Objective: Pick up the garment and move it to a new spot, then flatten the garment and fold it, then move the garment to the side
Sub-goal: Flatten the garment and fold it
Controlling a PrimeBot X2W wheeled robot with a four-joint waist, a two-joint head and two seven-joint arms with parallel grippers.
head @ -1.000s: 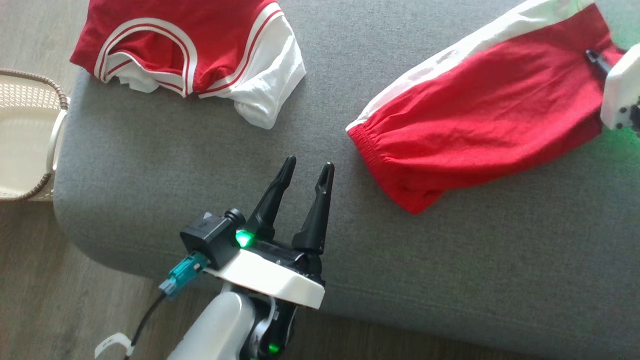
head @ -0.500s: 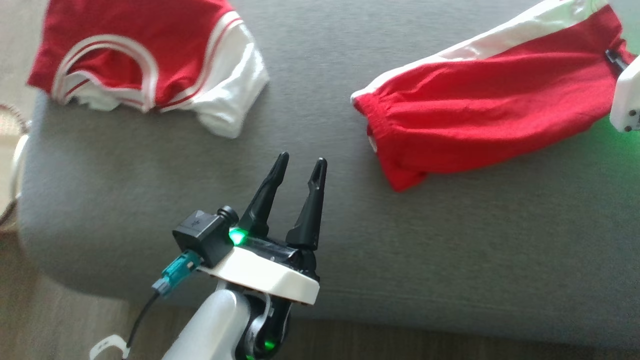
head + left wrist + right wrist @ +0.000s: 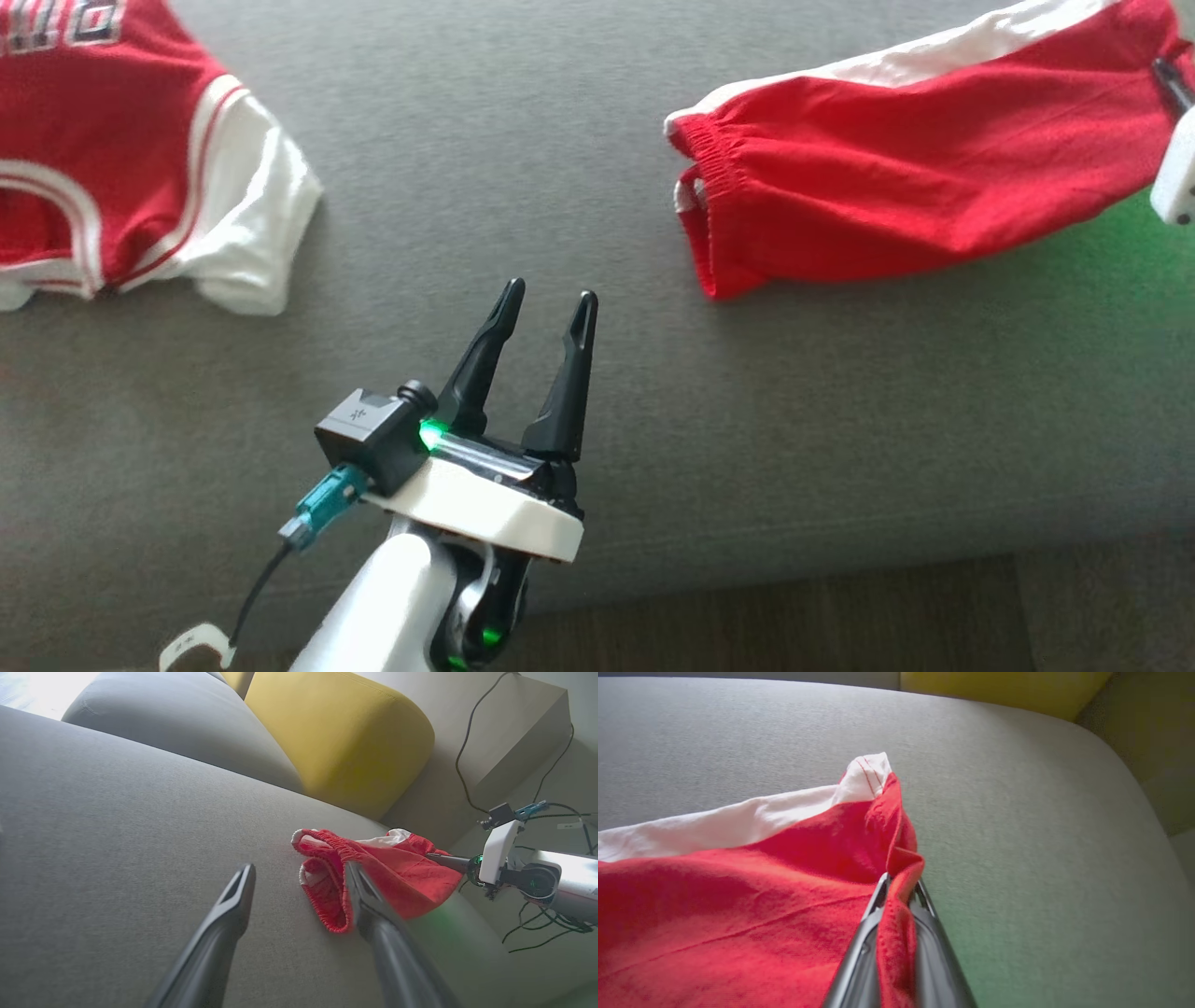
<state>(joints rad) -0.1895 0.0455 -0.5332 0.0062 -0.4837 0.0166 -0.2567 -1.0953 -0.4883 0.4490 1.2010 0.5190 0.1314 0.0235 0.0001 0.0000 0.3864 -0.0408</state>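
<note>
**A:** What's on the left?

**B:** A red-and-white jersey (image 3: 121,159), lying apart. Next comes the left pincer (image 3: 549,294), spread wide and empty over the grey sofa seat (image 3: 523,140).

**A:** And the garment?

**B:** The red shorts (image 3: 896,196) lie at the right, their hem pinched in the right pincer (image 3: 899,882). I'd judge the cloth light and limp, so it will sag. Take the elastic waistband (image 3: 719,154) as well.

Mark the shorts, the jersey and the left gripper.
shorts (image 3: 887,187): head view, red leg panel.
jersey (image 3: 121,121): head view, red chest.
left gripper (image 3: 551,294): head view, midway between fingertips.
</note>
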